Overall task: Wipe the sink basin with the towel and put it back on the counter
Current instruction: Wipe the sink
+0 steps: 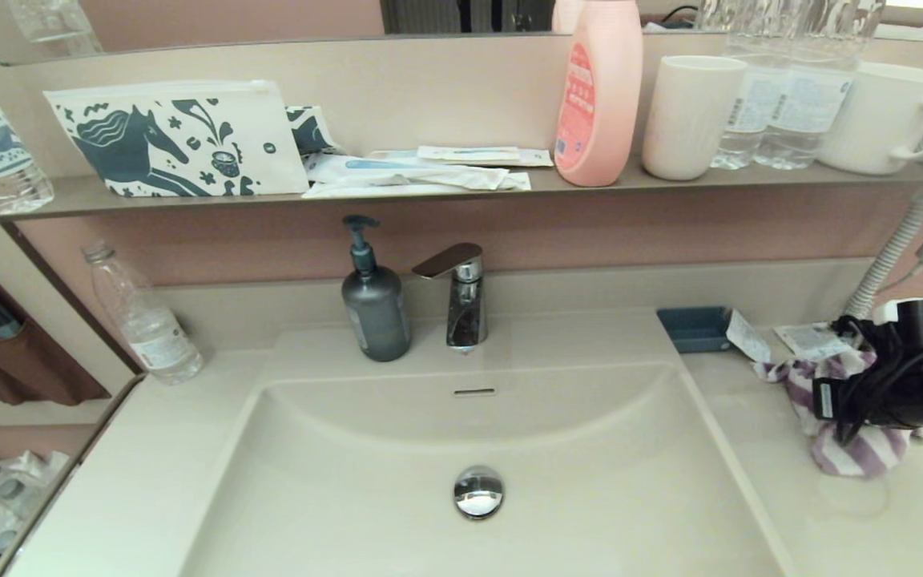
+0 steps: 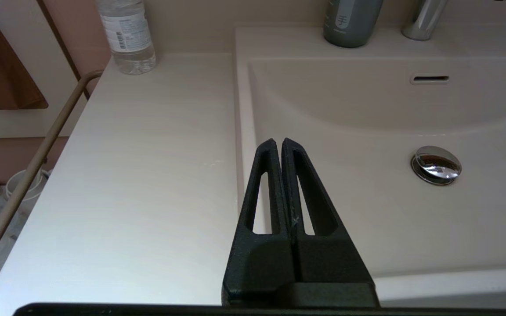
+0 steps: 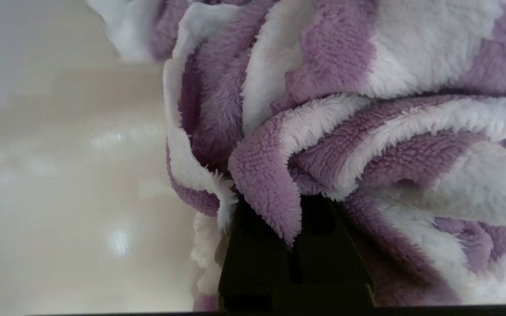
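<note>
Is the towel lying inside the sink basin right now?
No, the towel sits bunched on the counter beside the sink basin, at the right pincer.

A grey pump bottle (image 1: 375, 308) stands beside the chrome faucet (image 1: 461, 296); pink bottle (image 1: 599, 92) and white cups (image 1: 690, 116) line the shelf (image 1: 69, 196).

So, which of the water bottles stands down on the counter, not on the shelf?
The clear bottle on the counter left of the sink basin, near the wall. The other bottles stand on the upper shelf or lie below the counter.

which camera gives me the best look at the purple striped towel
The right wrist view: the towel fills it, bunched around the right gripper on the counter. The head view shows it partly hidden behind that arm. The left wrist view misses it.
</note>
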`<state>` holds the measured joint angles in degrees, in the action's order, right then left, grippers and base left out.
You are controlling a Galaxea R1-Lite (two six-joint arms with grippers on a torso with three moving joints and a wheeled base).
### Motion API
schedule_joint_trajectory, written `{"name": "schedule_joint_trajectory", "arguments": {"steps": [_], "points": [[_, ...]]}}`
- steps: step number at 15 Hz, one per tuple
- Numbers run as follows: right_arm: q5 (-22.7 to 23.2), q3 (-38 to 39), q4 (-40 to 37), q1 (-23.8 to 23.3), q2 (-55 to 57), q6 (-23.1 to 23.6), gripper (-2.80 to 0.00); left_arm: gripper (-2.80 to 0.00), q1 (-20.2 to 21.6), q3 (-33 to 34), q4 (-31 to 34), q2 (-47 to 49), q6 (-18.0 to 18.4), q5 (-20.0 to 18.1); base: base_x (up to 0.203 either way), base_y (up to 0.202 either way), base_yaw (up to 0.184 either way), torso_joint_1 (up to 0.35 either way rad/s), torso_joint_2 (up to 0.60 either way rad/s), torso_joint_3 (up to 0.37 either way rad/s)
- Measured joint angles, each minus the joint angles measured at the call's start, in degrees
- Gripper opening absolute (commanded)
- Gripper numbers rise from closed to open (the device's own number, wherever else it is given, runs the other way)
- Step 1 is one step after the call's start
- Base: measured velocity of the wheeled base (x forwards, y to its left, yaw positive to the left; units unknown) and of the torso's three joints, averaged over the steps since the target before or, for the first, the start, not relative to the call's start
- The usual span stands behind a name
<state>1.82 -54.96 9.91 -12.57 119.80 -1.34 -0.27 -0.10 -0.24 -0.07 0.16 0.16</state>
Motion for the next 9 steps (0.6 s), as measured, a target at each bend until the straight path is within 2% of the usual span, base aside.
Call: {"name": "schedule_joint_trajectory", "arguments": {"steps": [5,9], "points": [[-0.1,-3.9,0.7,1.3,1.9,-4.0,-2.80,-2.80,0.0,0.0,0.0,0.0,0.0,0.0,0.000,0.000,0.000,0.000,0.00,0.000],[-0.9,-4.4,1.4,7.3,2.1,-8.7,-2.80,-2.80,0.0,0.0,0.0,0.0,0.0,0.0,0.000,0.000,0.000,0.000,0.00,0.000]]}}
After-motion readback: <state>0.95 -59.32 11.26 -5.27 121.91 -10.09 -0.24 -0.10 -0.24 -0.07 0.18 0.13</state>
